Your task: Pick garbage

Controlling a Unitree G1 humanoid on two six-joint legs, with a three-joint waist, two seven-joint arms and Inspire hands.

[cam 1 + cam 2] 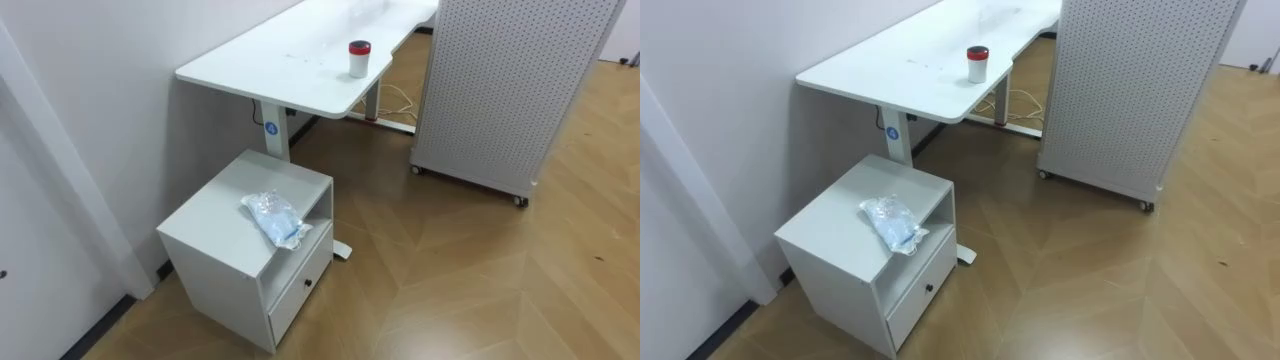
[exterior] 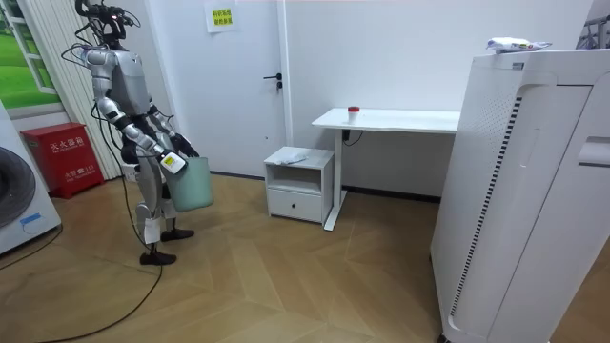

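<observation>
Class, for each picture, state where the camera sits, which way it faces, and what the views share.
Left eye view: on the robot's head, looking down at the cabinet with a plastic bag on top, desk behind.
Right eye view: same head, beside the left eye, same scene.
Room view: stands across the room, facing the door wall; whole robot stands at the room view's left, green bin at its front.
Shared: cabinet, desk and red-lidded cup in all three.

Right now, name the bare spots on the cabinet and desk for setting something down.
Cabinet top: bare from the wall side up to the crumpled plastic bag, which crowds the edge above the open shelf. Desk: bare between the wall and the red-lidded cup.
</observation>
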